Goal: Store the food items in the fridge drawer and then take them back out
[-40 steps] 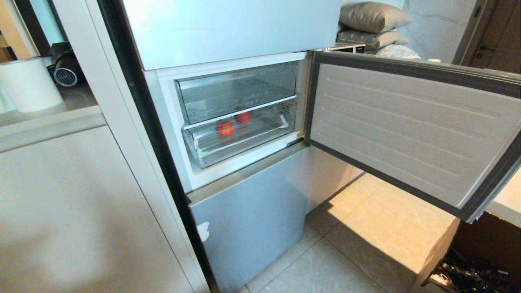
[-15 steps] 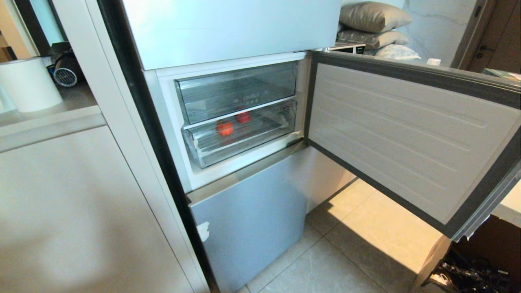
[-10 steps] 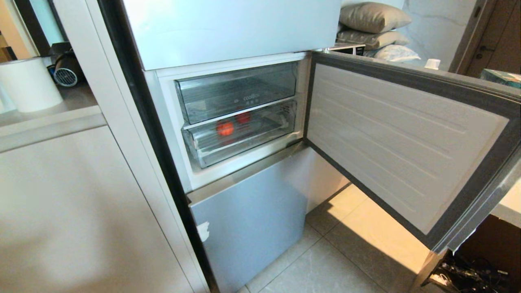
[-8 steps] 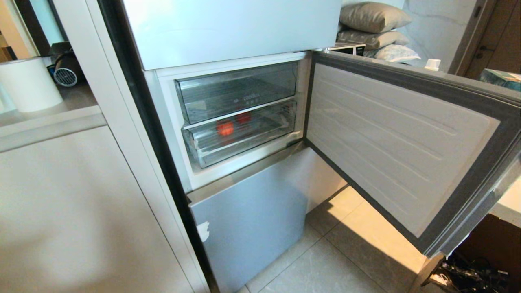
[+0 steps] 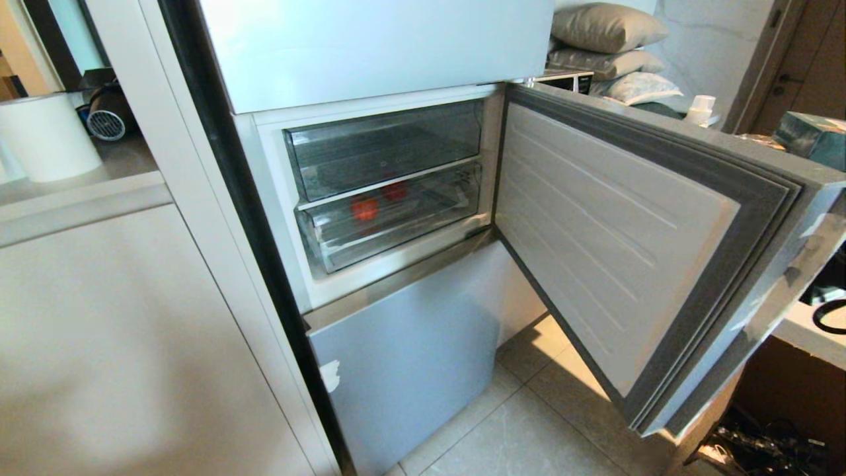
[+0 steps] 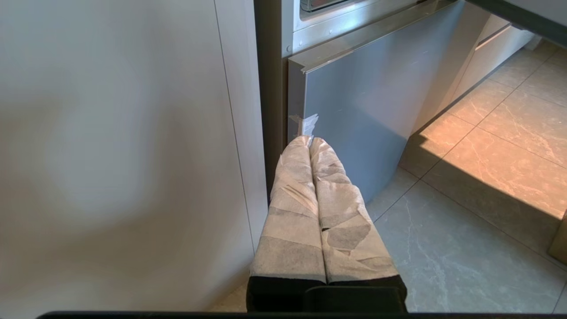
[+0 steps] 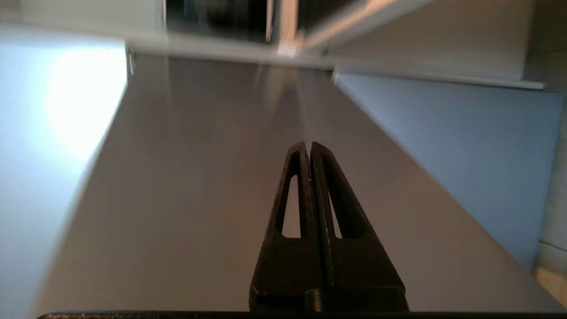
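Clear-plastic fridge drawer, pushed in, stores both food items; right gripper, fingers pressed together and empty, faces the fridge door, probably to shut it.

No text, label or number can be read; the faint mark on the upper clear drawer is illegible.

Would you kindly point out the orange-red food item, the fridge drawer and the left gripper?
orange-red food item [image 5: 364,209], head view, its middle.
fridge drawer [image 5: 396,238], head view, clear front lip.
left gripper [image 6: 309,141], left wrist view, between the wrapped fingertips.
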Robot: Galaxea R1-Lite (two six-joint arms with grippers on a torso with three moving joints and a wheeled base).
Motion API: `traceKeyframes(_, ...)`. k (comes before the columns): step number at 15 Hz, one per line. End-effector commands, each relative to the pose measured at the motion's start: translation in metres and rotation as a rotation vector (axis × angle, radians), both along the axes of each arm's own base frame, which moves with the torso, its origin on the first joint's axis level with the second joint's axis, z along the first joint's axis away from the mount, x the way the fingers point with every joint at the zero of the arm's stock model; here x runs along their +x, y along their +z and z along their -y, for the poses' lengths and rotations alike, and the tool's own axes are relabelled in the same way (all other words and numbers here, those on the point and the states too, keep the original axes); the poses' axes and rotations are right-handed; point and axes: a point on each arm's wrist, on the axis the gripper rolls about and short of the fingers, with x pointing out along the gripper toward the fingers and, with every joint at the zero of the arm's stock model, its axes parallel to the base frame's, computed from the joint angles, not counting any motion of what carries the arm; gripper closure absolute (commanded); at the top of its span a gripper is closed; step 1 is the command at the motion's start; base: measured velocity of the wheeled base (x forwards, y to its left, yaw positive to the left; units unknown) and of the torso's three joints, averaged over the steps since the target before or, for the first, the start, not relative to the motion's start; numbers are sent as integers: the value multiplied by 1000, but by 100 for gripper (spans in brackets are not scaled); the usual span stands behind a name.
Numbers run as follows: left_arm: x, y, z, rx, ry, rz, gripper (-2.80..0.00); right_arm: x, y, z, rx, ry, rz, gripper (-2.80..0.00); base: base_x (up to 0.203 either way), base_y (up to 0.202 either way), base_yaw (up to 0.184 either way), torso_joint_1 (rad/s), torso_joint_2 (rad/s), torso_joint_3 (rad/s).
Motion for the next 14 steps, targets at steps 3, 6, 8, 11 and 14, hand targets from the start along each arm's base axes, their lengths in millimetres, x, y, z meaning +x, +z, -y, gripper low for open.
traceKeyframes(3, 0, 0, 0, 0, -1, -2, 0, 30, 3, -75, -65, 244, 38, 0, 0, 0, 0, 0, 0, 0)
traceKeyframes(6, 0, 0, 0, 0, 1, 0, 0, 49, 1, -136, -82, 369, 45, 0, 0, 0, 0, 0, 0, 0)
traceKeyframes(8, 0, 0, 0, 0, 2, -2, 0, 66, -6, -180, -121, 415, 40, 0, 0, 0, 0, 0, 0, 0)
traceKeyframes(11, 0, 0, 0, 0, 0, -2, 0, 101, -19, -251, -218, 424, 71, 0, 0, 0, 0, 0, 0, 0)
traceKeyframes(14, 0, 0, 0, 0, 1, -1, 0, 123, -25, -321, -282, 488, 176, 0, 0, 0, 0, 0, 0, 0)
